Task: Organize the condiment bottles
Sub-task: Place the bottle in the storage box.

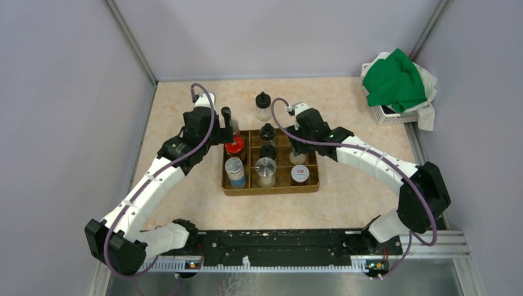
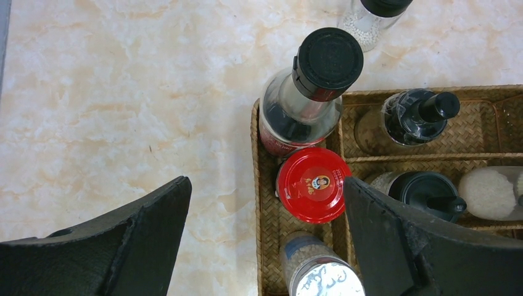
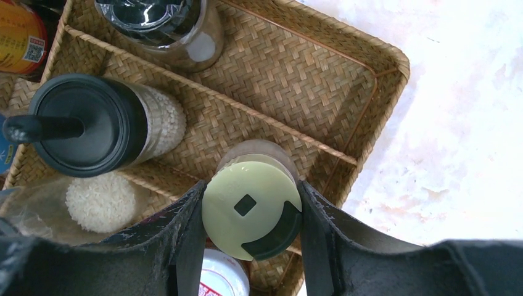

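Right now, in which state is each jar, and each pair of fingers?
left fingers: open, holding nothing.
right fingers: shut on yellow-green-lid jar, upright in tray.
red-lid jar: upright in tray, lid on.
tall black-capped bottle: upright in tray, capped.
black-top shaker: standing on table, outside tray.

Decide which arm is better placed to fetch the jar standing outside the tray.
Left. The left tool is open and empty, and the black-capped jar shows in its wrist view. The right tool is closed on the yellow-green-lidded shaker in the tray.
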{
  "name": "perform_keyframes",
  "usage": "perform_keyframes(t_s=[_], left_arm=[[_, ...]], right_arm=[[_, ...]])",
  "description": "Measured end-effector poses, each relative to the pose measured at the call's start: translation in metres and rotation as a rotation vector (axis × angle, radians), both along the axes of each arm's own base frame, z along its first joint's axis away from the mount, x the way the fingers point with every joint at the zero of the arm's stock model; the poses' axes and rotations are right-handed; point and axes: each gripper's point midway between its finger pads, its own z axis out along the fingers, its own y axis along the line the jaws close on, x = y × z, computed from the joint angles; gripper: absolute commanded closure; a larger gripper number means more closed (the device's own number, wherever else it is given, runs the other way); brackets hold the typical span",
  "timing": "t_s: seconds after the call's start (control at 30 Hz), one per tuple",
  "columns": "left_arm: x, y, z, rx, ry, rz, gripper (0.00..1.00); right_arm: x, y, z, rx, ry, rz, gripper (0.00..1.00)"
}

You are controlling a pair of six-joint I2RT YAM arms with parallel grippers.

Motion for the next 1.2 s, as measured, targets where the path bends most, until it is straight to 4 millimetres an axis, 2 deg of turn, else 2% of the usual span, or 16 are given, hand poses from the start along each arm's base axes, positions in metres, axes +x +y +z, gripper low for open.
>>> perform_keyframes(t_s=[0.33,0.47,0.63,0.8,0.9,1.2], left_arm=[[-0.001,0.001,0.002,-0.003,-0.005,0.000,0.01],[-0.001,0.001,0.002,-0.003,-0.005,0.000,0.01],[-0.001,0.001,0.002,-0.002,-0.005,0.000,0.01],[-0.001,0.000,0.002,-0.002,-0.005,0.000,0.01],[-0.001,0.000,0.002,-0.002,-0.005,0.000,0.01],[-0.001,0.000,0.002,-0.002,-0.005,0.000,0.01]], right_arm=[[0.003,0.004,-0.024,-0.019,0.029,0.004,0.87],[0.001,0.003,-0.031,-0.026,0.039,0.004,0.76],[0.002,0.003,-0.030,-0.023,0.036,0.004,0.52],[0.002,0.003,-0.030,-0.024,0.036,0.003,0.34],[0.003,0.003,-0.030,-0.023,0.033,0.001,0.27],[0.003,0.003,-0.029,-0.025,0.030,-0.001,0.27]])
